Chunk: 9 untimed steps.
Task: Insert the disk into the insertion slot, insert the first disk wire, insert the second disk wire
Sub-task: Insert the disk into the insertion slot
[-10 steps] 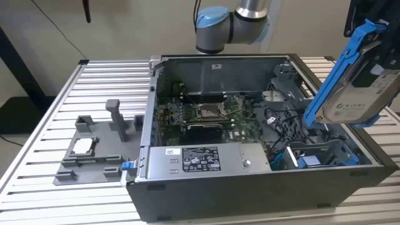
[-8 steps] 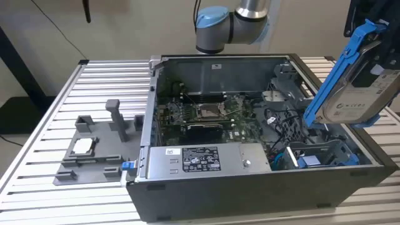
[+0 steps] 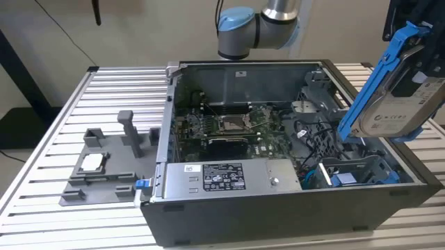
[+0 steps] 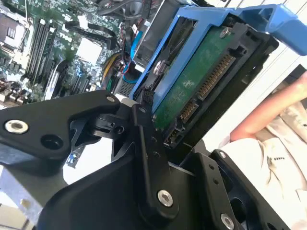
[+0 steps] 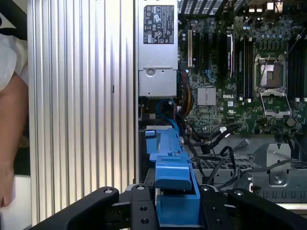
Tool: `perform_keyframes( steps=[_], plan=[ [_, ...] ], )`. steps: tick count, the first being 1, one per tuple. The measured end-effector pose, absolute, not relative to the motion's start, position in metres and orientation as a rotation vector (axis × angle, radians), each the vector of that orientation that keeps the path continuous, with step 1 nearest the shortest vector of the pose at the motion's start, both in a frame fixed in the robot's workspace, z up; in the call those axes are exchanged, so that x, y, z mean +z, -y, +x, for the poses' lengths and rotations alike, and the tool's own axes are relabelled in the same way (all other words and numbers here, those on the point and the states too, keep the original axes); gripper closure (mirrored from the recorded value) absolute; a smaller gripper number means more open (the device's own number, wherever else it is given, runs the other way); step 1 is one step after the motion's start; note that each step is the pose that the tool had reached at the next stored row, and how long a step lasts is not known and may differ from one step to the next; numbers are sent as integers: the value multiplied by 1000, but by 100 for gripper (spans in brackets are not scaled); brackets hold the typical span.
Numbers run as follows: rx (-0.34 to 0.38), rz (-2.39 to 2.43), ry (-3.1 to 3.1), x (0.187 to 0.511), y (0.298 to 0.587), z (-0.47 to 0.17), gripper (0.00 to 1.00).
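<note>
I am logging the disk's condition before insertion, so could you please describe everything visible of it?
The disk is a flat silver-grey metal drive with a white label, framed by a bright blue plastic carrier with end tabs. In the second wrist view its green circuit board shows, with connector pins at one end. It hangs steeply tilted in the air over the computer case, at the exterior view's right, outside any bay. The pincer is shut on it; nothing else touches it.
</note>
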<state>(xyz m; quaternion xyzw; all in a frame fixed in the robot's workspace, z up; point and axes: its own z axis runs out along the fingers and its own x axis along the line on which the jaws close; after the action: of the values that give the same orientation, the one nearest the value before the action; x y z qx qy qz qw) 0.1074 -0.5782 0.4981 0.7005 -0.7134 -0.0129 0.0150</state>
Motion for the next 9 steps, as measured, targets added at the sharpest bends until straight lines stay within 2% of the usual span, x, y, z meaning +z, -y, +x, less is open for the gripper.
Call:
perform_keyframes(
  steps=[9],
  plan=[
    [-40, 2180, 2220, 490, 578, 110, 67]
  ],
)
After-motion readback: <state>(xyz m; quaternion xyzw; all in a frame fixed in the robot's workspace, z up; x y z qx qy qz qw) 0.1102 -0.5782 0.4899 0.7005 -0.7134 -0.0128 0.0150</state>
